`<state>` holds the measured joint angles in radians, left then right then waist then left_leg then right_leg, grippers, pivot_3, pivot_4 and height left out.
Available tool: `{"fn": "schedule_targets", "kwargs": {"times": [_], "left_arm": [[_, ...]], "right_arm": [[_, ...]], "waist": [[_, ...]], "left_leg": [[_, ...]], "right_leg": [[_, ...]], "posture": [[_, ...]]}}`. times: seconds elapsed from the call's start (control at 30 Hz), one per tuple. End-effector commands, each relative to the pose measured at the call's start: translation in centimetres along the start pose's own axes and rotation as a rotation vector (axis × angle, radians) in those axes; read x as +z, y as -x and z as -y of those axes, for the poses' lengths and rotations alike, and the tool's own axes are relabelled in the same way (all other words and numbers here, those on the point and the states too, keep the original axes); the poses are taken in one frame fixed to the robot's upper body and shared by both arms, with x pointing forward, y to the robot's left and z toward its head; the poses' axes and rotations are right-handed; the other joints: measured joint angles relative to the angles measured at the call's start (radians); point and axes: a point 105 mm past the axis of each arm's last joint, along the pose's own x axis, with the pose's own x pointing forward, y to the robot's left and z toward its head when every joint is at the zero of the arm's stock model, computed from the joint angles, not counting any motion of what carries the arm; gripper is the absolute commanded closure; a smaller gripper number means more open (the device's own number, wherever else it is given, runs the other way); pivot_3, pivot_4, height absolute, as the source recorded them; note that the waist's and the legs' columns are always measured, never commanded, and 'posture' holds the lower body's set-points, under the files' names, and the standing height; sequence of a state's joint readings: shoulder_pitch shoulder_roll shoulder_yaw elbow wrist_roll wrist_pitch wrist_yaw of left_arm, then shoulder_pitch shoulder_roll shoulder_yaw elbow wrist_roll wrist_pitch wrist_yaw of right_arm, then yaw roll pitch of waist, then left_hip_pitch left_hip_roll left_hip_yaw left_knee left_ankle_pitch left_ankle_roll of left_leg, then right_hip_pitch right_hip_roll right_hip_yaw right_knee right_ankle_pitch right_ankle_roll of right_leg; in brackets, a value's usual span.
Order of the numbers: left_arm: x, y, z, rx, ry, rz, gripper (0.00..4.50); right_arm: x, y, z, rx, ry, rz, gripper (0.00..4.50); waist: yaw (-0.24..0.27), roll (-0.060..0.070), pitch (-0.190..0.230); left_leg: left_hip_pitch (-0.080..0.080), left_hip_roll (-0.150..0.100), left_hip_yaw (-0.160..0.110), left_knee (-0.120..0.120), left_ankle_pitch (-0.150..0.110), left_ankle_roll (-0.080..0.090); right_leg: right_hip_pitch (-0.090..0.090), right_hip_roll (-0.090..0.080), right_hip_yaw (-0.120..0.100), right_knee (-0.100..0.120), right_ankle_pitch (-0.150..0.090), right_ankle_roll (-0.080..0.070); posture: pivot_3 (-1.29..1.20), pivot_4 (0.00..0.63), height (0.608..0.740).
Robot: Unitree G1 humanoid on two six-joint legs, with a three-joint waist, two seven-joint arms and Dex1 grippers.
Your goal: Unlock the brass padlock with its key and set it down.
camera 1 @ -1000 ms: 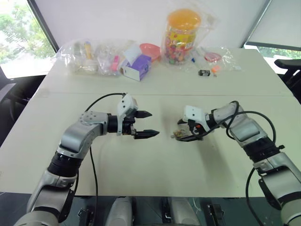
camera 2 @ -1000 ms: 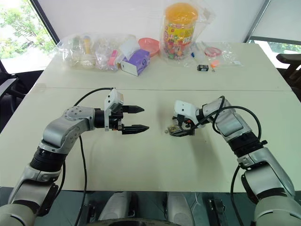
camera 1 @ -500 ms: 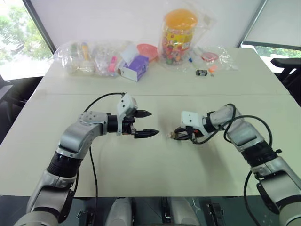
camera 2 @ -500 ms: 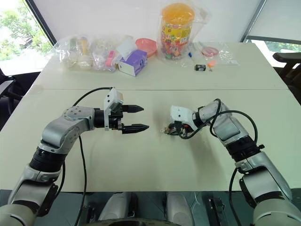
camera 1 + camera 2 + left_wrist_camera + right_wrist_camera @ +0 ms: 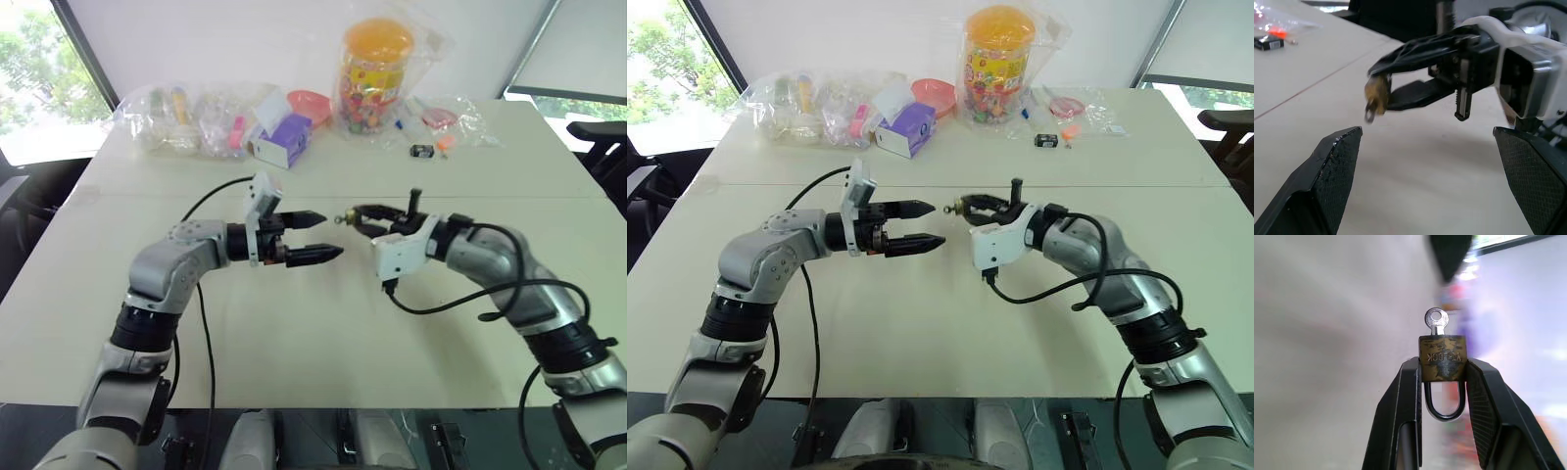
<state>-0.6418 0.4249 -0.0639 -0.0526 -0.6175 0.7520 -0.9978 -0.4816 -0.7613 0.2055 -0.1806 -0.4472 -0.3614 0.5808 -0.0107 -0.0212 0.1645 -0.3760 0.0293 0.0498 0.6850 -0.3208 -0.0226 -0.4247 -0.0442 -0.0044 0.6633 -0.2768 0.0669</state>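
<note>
Right gripper [image 5: 1442, 374] pinches the padlock [image 5: 1442, 364] by its sides, raised above the table [image 5: 294, 333] mid-scene with the key [image 5: 1436, 321] sticking out toward the left gripper [image 5: 315, 236], whose jaws gape wide, likely so it can grab and turn it.

Bright, even daylight from the windows [image 5: 39, 73] at both upper corners, blown out to white. Soft, faint shadows on the table [image 5: 323, 343]. Wide-angle bending toward the edges. Heavy blur behind the sharp brass padlock [image 5: 1442, 359] at the right wrist; slight softness in the left wrist picture.
</note>
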Motion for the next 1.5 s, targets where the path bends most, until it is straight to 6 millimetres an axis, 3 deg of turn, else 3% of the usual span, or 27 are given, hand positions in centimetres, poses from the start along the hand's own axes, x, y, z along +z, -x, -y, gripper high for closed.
{"fn": "schedule_targets", "kwargs": {"times": [0.03, 0.3, 0.4, 0.53, 0.87, 1.27, 1.37, 1.43, 1.5], "left_arm": [[1.7, -0.1, 0.2, -0.018, -0.011, 0.048, 0.0], [2.3, -0.5, 0.3, -0.048, 0.004, 0.065, 0.0], [1.9, -0.5, 0.5, -0.059, 0.003, 0.049, 0.82], [1.5, -0.4, 0.3, -0.029, -0.01, 0.031, 2.79], [0.6, -0.2, 0.1, -0.009, -0.008, 0.004, 2.79], [1.5, -0.6, 0.1, -0.019, -0.008, 0.049, 2.79], [1.6, -0.6, 0.0, -0.018, -0.009, 0.056, 3.59], [1.6, -0.6, -0.1, -0.017, -0.008, 0.057, 4.47], [1.5, -0.6, -0.1, -0.016, -0.01, 0.055, 4.47]], "right_arm": [[1.0, 0.9, 1.1, -0.048, 0.036, 0.026, 3.83], [2.0, 0.9, 0.9, -0.039, 0.036, 0.06, 3.83], [1.9, 0.9, 0.9, -0.036, 0.039, 0.054, 3.83], [2.0, 0.9, 1.2, -0.04, 0.038, 0.055, 3.83], [2.3, 0.7, 2.1, -0.052, 0.039, 0.071, 3.83], [2.3, 0.7, 2.0, -0.032, 0.034, 0.075, 3.83], [2.3, 0.7, 1.7, -0.024, 0.031, 0.073, 3.83], [2.3, 0.6, 1.7, -0.021, 0.031, 0.073, 3.83], [2.2, 0.6, 1.7, -0.02, 0.031, 0.072, 3.83]], "waist": [[0.0, 0.0, 0.0], [-0.002, 0.0, 0.0], [-0.002, 0.0, 0.0], [-0.001, 0.0, 0.0], [-0.002, 0.0, 0.0], [-0.001, 0.0, 0.0], [-0.001, 0.0, 0.0], [-0.001, 0.0, 0.0], [-0.001, 0.0, 0.0]], "left_leg": [[0.0, 0.0, 0.0, 0.0, 0.0, 0.0], [0.001, 0.0, 0.0, 0.0, -0.002, 0.004], [0.001, 0.0, 0.0, 0.0, -0.002, 0.004], [0.001, 0.0, 0.0, 0.0, -0.002, 0.004], [0.001, 0.0, 0.0, 0.0, -0.002, 0.004], [0.001, 0.0, 0.0, 0.0, -0.002, 0.004], [0.001, 0.0, 0.0, 0.0, -0.002, 0.004], [0.001, 0.0, 0.0, 0.0, -0.002, 0.004], [0.001, 0.0, 0.0, 0.0, -0.002, 0.004]], "right_leg": [[0.0, 0.0, 0.0, 0.0, 0.0, 0.0], [0.0, 0.001, 0.0, 0.001, 0.0, 0.0], [0.0, 0.001, 0.0, 0.0, 0.0, 0.0], [0.0, 0.001, 0.0, 0.0, 0.0, 0.0], [0.0, 0.001, 0.0, 0.001, 0.0, 0.0], [0.0, 0.001, 0.0, 0.0, 0.0, 0.0], [0.0, 0.001, 0.0, 0.0, 0.0, 0.0], [0.0, 0.001, 0.0, 0.0, 0.0, 0.0], [0.0, 0.001, 0.0, 0.0, 0.0, 0.0]], "posture": [[0.0, 0.15, 0.74], [0.0, 0.15, 0.74], [0.0, 0.15, 0.74], [0.0, 0.15, 0.74], [0.0, 0.15, 0.74], [0.0, 0.15, 0.74], [0.0, 0.15, 0.74], [0.0, 0.15, 0.74], [0.0, 0.15, 0.74]]}}
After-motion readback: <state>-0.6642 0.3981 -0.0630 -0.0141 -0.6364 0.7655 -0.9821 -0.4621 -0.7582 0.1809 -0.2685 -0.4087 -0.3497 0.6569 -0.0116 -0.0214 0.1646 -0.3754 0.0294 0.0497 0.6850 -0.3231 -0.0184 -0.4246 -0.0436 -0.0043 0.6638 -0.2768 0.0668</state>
